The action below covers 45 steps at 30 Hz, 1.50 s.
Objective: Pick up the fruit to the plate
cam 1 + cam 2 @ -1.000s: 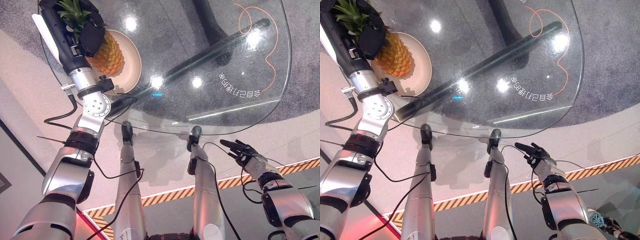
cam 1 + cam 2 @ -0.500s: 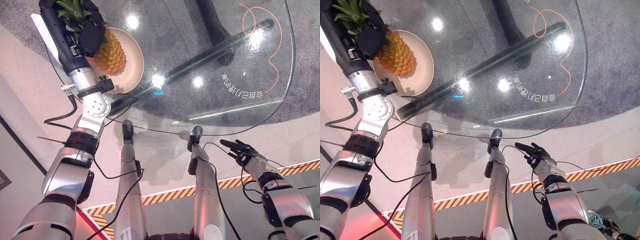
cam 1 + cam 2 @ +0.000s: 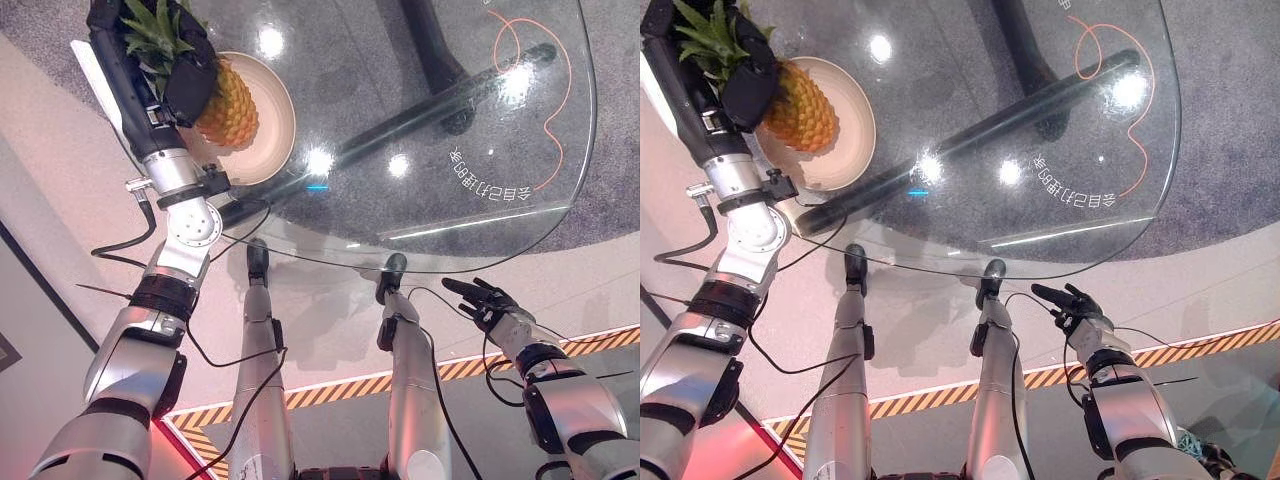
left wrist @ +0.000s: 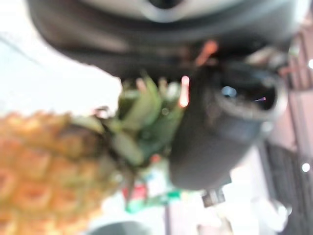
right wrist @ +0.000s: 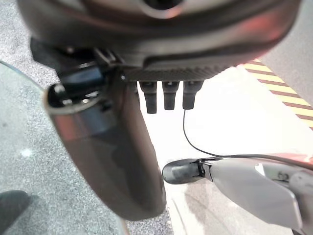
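A pineapple [image 3: 228, 105] is at a cream plate [image 3: 280, 135] at the far left of the round glass table [image 3: 480, 215]. My left hand [image 3: 190, 85] is shut on its green crown [image 4: 142, 122], thumb [image 4: 215, 137] against the leaves. The fruit's body [image 4: 44, 166] points toward the plate's middle; I cannot tell whether it touches the plate. My right hand [image 3: 482, 302] stays low, off the table's near edge, open with its fingers [image 5: 168, 95] straight and nothing in it.
Through the glass I see the table's dark base [image 3: 440, 95] and a thin orange line printed on the glass at the far right. White lettering [image 3: 485, 180] marks the glass. Yellow-black striped tape [image 3: 330, 390] runs across the floor near me.
The whole picture has shifted a little, so the camera moved. The pineapple remains in my left hand at the plate. The right hand keeps its pose.
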Available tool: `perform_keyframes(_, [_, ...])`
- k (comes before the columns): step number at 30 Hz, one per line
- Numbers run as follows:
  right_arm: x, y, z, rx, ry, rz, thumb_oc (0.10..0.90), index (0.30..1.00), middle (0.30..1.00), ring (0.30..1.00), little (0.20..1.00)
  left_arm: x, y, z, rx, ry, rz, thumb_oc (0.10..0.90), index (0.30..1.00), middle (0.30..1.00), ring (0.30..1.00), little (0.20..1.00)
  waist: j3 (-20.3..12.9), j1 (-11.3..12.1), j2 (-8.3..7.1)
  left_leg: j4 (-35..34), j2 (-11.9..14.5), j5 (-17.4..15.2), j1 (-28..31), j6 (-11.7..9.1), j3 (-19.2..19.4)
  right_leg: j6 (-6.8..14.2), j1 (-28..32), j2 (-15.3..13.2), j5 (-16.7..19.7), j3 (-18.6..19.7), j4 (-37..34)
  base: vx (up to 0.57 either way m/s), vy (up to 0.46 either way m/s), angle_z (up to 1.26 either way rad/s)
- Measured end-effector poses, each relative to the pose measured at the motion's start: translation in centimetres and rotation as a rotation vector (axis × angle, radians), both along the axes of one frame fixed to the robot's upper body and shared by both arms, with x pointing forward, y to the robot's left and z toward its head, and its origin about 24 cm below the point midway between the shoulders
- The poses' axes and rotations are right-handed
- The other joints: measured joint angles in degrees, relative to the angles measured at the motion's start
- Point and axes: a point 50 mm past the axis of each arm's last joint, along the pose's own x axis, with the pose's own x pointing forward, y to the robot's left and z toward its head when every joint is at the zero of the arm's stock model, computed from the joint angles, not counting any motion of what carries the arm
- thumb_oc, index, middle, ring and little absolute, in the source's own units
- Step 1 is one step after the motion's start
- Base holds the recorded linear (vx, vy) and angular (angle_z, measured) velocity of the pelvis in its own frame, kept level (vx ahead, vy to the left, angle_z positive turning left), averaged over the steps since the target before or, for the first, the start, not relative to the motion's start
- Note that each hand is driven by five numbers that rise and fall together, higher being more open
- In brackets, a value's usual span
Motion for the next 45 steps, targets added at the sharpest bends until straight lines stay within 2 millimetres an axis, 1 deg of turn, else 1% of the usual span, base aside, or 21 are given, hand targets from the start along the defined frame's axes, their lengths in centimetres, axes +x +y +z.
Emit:
perform_keyframes(3, [0.0,0.0,0.0,-0.001,0.001,-0.001,0.8,0.9,0.9,0.9,0.9,0.0,0.0,0.0,0.006,0.0,-0.006,0.468,0.615,0.615,0.615,0.568,0.0,0.2,0.0,0.0,0.0,0.0,0.0,0.0,0.0,0.0,0.0,0.0,0.0,-0.1,0.0,0.0,0.0,0.0])
perform_keyframes(5, [0.0,0.0,0.0,-0.002,0.002,-0.003,0.8,0.9,0.9,0.9,0.9,0.0,0.0,-0.1,0.006,0.003,-0.006,0.506,0.648,0.648,0.648,0.606,0.0,0.3,0.0,0.0,0.0,0.0,0.0,0.0,-0.1,0.0,0.0,0.0,0.0,-0.1,0.0,0.0,0.0,0.0])
perform_keyframes(8, [0.0,0.0,0.0,-0.002,0.002,-0.003,0.8,0.9,0.9,0.9,0.9,-0.2,-0.1,-0.3,0.018,0.006,-0.02,0.687,0.804,0.804,0.804,0.787,0.0,0.7,0.0,0.0,0.0,0.0,0.0,0.0,-0.1,0.0,0.1,0.0,0.0,-0.1,0.0,0.0,0.0,0.0])
perform_keyframes(9, [0.0,0.0,0.0,-0.003,0.002,-0.004,0.8,0.9,0.9,0.9,0.9,-0.3,-0.2,-0.4,0.022,0.005,-0.029,0.726,0.836,0.836,0.836,0.826,0.0,0.9,0.0,0.0,0.0,0.0,0.0,0.0,-0.1,0.0,0.1,0.0,0.0,-0.2,0.0,0.0,0.0,0.0])
perform_keyframes(10, [0.0,0.0,0.0,-0.003,0.002,-0.004,0.8,0.9,0.9,0.9,0.9,-0.4,-0.3,-0.5,0.024,0.002,-0.034,0.742,0.851,0.851,0.851,0.842,0.0,1.0,0.0,0.0,0.0,0.0,0.0,0.0,-0.1,0.0,0.1,0.0,-0.1,-0.2,0.0,0.0,0.0,0.0])
perform_keyframes(13, [0.0,0.0,0.0,-0.002,0.002,-0.004,0.8,0.9,0.9,0.9,0.9,-0.5,-0.3,-0.6,0.027,-0.003,-0.037,0.759,0.865,0.865,0.865,0.859,0.0,1.4,0.0,0.0,0.0,0.0,0.0,0.0,-0.3,0.0,0.2,0.0,-0.1,-0.3,0.1,0.0,0.0,0.0])
perform_keyframes(14, [0.0,0.0,0.0,-0.002,0.002,-0.004,0.8,0.9,0.9,0.9,0.9,-0.5,-0.3,-0.7,0.029,-0.003,-0.037,0.8,0.9,0.9,0.9,0.9,0.0,1.4,0.0,0.0,-0.1,0.0,0.0,0.0,-0.4,0.0,0.2,-0.1,-0.1,-0.4,0.1,0.0,0.0,0.0])
perform_keyframes(30, [0.0,0.0,0.0,-0.002,0.0,-0.005,0.8,0.9,0.9,0.9,0.9,-1.2,-0.1,-1.9,0.026,0.007,-0.049,0.8,0.9,0.9,0.9,0.9,0.0,1.7,0.02,0.1,-0.2,0.0,-0.2,0.0,-0.6,0.0,0.2,-0.2,-0.3,-0.5,0.2,0.0,0.0,0.0])
perform_keyframes(37, [-0.1,-0.1,0.0,-0.003,0.003,-0.009,0.8,0.9,0.9,0.9,0.9,-1.4,0.0,-2.3,0.026,0.008,-0.052,0.8,0.9,0.9,0.9,0.9,0.0,2.9,0.04,0.1,-0.2,0.0,-0.1,0.0,-0.7,0.0,0.3,-0.2,-0.3,-0.6,0.2,0.0,0.0,0.0])
perform_keyframes(45, [-0.1,-0.1,-0.1,-0.003,0.006,-0.01,0.8,0.9,0.9,0.9,0.9,-1.7,0.1,-3.1,0.036,0.027,-0.062,0.8,0.9,0.9,0.9,0.9,0.0,3.0,0.06,0.1,-0.4,0.1,0.0,0.0,-0.8,0.1,0.6,-0.4,-0.3,-0.7,0.2,0.0,0.0,0.0])
